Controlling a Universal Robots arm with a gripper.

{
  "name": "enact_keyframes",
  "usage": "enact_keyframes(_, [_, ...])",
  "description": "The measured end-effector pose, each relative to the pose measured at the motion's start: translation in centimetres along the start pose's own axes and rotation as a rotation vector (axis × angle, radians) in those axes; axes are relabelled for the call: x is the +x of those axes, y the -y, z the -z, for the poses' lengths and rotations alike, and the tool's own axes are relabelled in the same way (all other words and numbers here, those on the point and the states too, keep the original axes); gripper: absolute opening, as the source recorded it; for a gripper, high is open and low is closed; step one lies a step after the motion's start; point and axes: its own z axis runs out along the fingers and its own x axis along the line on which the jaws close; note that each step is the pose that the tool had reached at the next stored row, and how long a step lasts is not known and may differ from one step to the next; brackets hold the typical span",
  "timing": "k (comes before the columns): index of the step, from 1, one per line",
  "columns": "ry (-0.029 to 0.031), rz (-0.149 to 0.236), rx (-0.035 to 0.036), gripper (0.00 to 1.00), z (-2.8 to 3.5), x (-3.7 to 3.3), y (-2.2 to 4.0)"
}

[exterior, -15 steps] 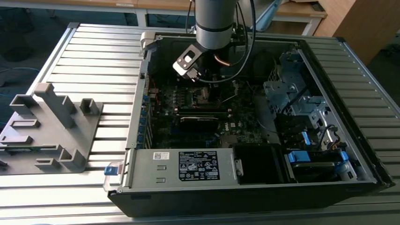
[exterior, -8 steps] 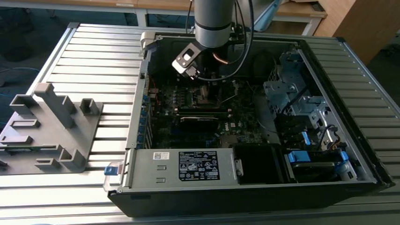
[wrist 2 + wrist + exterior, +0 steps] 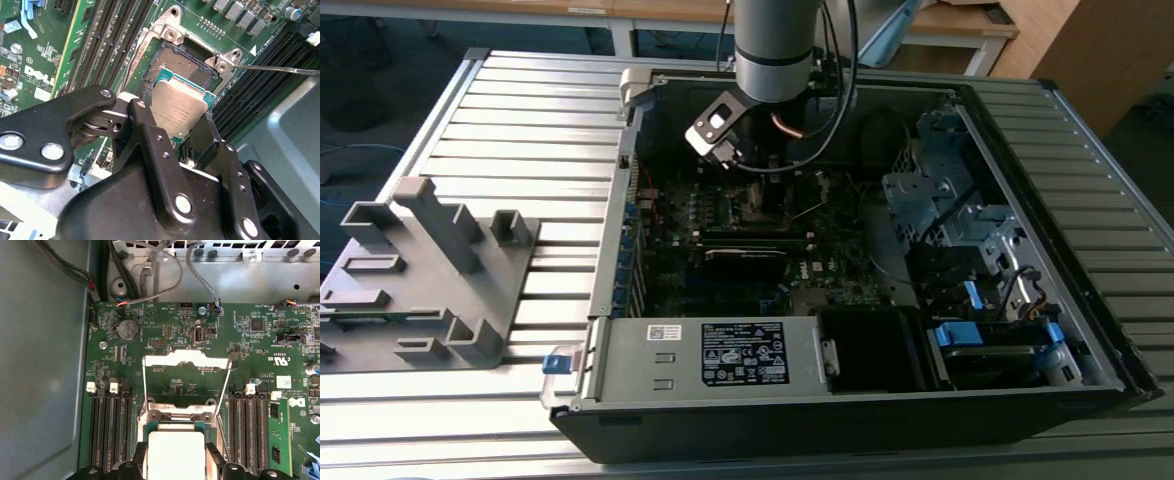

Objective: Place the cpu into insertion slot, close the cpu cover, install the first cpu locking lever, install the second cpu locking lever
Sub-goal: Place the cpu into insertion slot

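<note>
My gripper (image 3: 182,137) is shut on the cpu (image 3: 176,111), a flat square chip with a silvery top, gripped by two opposite edges. The chip hangs slightly tilted just above the insertion slot (image 3: 186,64), whose dark pin field and metal frame show beyond it. In the first wrist view the cpu (image 3: 175,452) sits between the fingertips (image 3: 139,460) over the slot's frame (image 3: 175,415). The cpu cover (image 3: 186,358) is swung open and stands tilted back above the board. A thin locking lever (image 3: 280,69) sticks out sideways. In the exterior view the gripper (image 3: 750,172) reaches down into the computer case.
The open computer case (image 3: 1067,250) lies on a slatted table, with the power supply (image 3: 734,355) at its near end. Black memory slots (image 3: 107,430) flank the socket, and a green memory module (image 3: 277,435) stands on one side. A grey fixture (image 3: 427,270) sits at the exterior view's left.
</note>
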Motion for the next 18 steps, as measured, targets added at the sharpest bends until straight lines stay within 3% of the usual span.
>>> enact_keyframes(1, [-0.0002,0.000,0.0027,0.54,-0.02,0.01,0.00])
enact_keyframes(3, [-0.0005,-0.001,0.0289,0.54,-0.06,0.00,-0.01])
enact_keyframes(4, [-0.0003,-0.001,0.0332,0.54,-0.05,0.00,-0.01])
enact_keyframes(13, [-0.0007,0.003,0.0360,0.54,-0.42,-0.09,0.04])
enact_keyframes(18, [-0.0009,0.005,0.0360,0.54,-0.69,-0.09,0.49])
